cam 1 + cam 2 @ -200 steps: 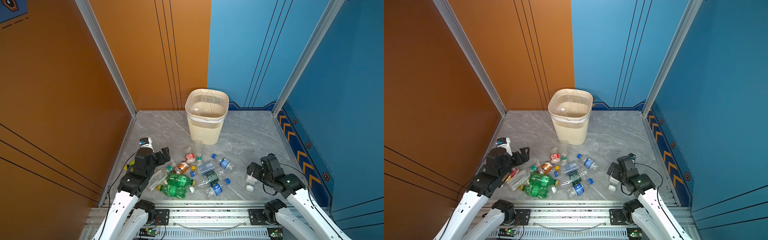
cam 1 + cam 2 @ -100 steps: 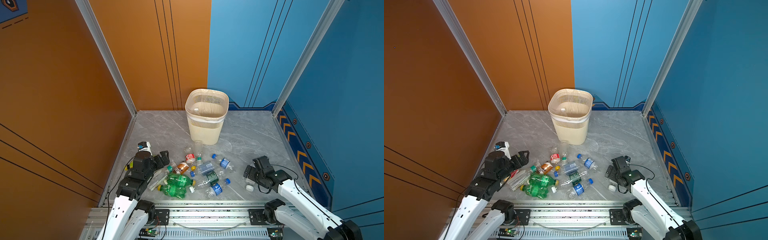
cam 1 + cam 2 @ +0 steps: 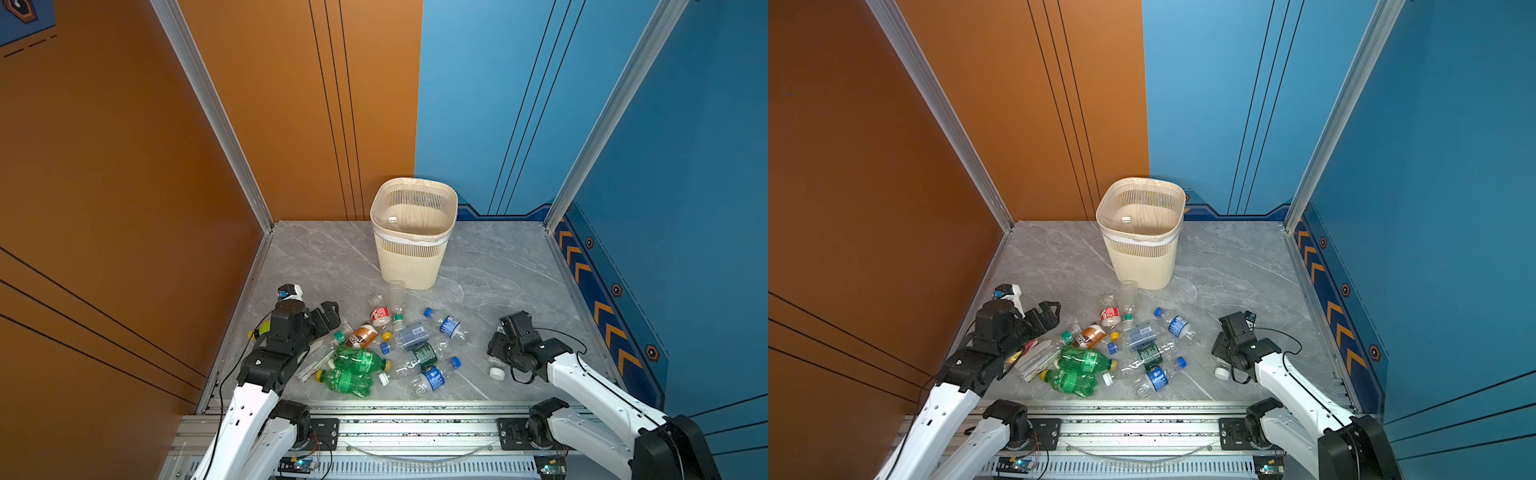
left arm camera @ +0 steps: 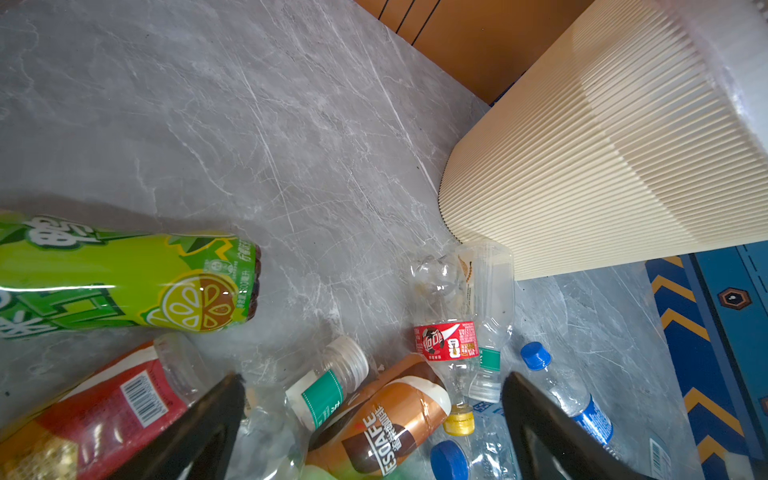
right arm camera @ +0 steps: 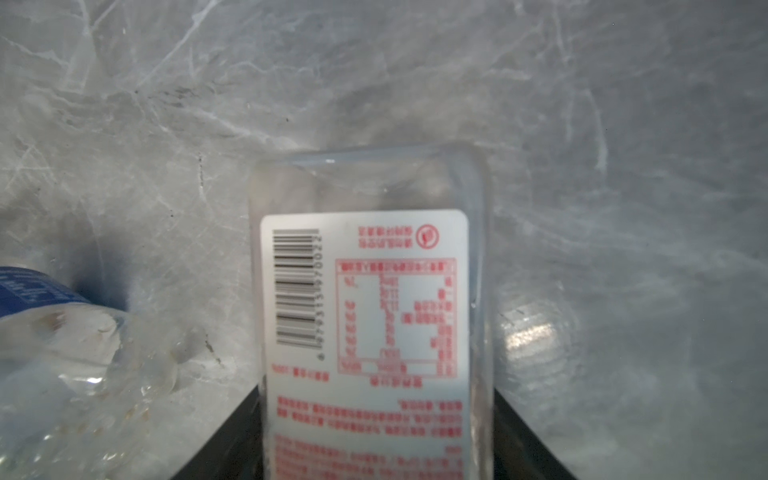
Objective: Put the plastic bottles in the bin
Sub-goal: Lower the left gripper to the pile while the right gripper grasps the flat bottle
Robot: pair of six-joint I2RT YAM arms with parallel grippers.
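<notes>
The cream slatted bin (image 3: 409,249) (image 3: 1140,257) (image 4: 602,166) stands at the back of the marble floor, with one white-capped bottle (image 3: 392,219) inside it. Several plastic bottles (image 3: 386,349) (image 3: 1113,349) lie in a pile in front of it, two of them green (image 3: 357,361). My left gripper (image 3: 328,316) (image 4: 374,382) hangs open over the pile's left edge, above a brown-labelled bottle (image 4: 395,419). My right gripper (image 3: 496,353) (image 5: 376,415) is closing on a clear bottle with a white, red-printed label (image 5: 365,291). That bottle's white cap (image 3: 496,372) shows below the gripper.
A yellow-green labelled bottle (image 4: 124,278) and a red-labelled bottle (image 4: 104,407) lie by the left arm. A blue-labelled clear bottle (image 5: 41,299) lies close beside the one between my right gripper's fingers. Orange wall on the left, blue wall on the right, metal rail (image 3: 407,415) at the front.
My right gripper has dropped low over the lone bottle at the right and begun closing on it. The left arm has sunk slightly toward the pile, still open.
</notes>
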